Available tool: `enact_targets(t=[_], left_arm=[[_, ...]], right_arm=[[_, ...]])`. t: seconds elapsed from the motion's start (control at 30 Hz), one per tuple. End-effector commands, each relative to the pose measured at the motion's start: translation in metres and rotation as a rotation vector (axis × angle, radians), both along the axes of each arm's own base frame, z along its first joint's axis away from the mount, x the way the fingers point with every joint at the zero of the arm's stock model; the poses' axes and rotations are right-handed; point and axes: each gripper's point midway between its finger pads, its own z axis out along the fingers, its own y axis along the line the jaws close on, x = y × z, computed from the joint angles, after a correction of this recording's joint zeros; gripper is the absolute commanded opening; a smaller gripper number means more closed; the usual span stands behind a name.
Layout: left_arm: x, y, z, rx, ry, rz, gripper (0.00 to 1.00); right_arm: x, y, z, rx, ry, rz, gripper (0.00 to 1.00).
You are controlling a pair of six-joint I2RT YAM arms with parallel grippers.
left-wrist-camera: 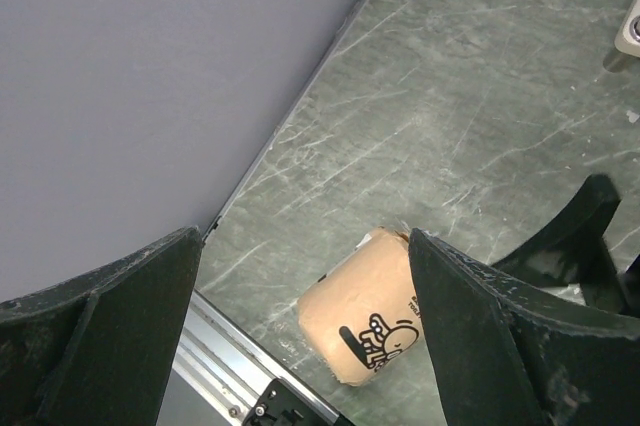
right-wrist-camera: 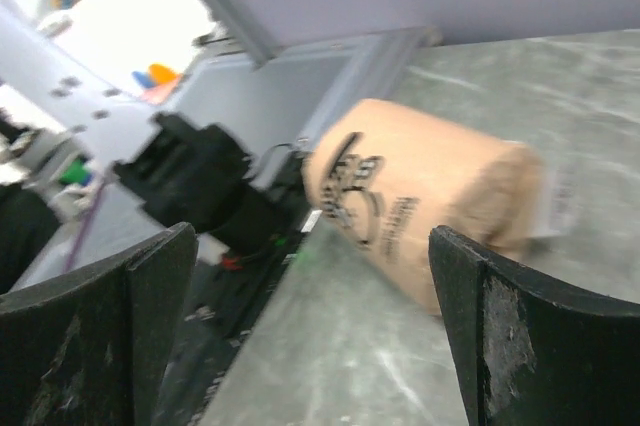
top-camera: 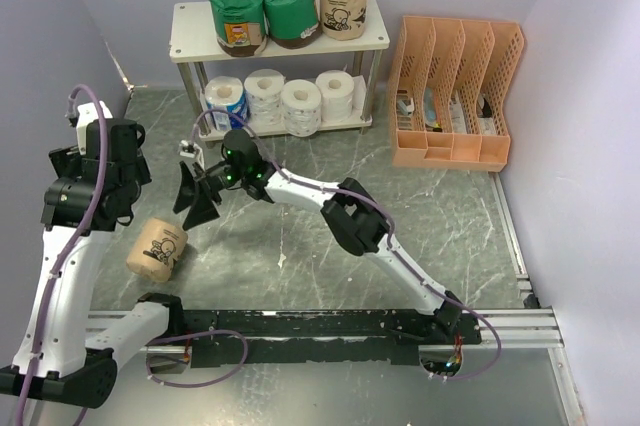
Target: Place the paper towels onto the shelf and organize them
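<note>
- One tan roll (top-camera: 157,246) is seen off the shelf (top-camera: 190,26), lying on its side on the table (top-camera: 440,206), near the left front.
- The right gripper (top-camera: 192,200) is held low, just beside the roll and up-right of it in the top view. Its jaws are spread wide, nothing is gripped, and the roll (right-wrist-camera: 420,206) is framed ahead.
- The roll's long axis is seen running roughly crosswise to the right gripper's approach, slightly diagonal.
- The left gripper (left-wrist-camera: 300,346) is held higher, looking down on the roll (left-wrist-camera: 365,321). Its jaws are also spread and empty.
- The right gripper is judged nearer and better lined up for the pick.
- Top tier: two green-wrapped rolls (top-camera: 237,14) and a second tan roll (top-camera: 343,4) are stood upright. Free space is seen at the left end.
- Lower tier: a blue-and-white roll (top-camera: 226,101) and three bare white rolls (top-camera: 301,106) are lined up in a row.
- The orange file organizer (top-camera: 455,151) is set right of the shelf with small items inside. They are too small to name.
</note>
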Motion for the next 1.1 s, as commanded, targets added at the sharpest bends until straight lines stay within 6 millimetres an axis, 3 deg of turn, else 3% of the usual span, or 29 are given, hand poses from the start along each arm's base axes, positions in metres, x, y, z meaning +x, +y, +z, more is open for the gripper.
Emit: enact_targets(t=[0.0, 0.13, 0.23, 0.57, 0.8, 0.93, 1.07], left_arm=[[0.001, 0.002, 0.004, 0.035, 0.004, -0.030, 0.96], [0.005, 0.002, 0.001, 0.040, 0.030, -0.031, 0.96], [0.007, 0.000, 0.000, 0.028, 0.027, -0.034, 0.96], [0.008, -0.001, -0.012, 0.036, 0.054, -0.046, 0.96], [0.009, -0.001, -0.013, 0.038, 0.056, -0.057, 0.96], [0.009, -0.001, -0.015, 0.039, 0.055, -0.059, 0.96], [0.007, -0.002, -0.016, 0.039, 0.051, -0.065, 0.96]], right_arm=[[0.038, 0.024, -0.016, -0.014, -0.203, -0.218, 1.00], [0.057, 0.037, -0.033, -0.048, -0.224, -0.283, 1.00], [0.059, 0.041, -0.044, -0.064, -0.223, -0.295, 1.00], [0.028, 0.038, -0.079, -0.145, -0.113, -0.204, 0.98], [0.011, 0.039, -0.081, -0.152, -0.092, -0.164, 0.95], [0.002, 0.040, -0.081, -0.153, -0.098, -0.151, 0.89], [-0.006, 0.042, -0.084, -0.163, -0.102, -0.143, 0.72]])
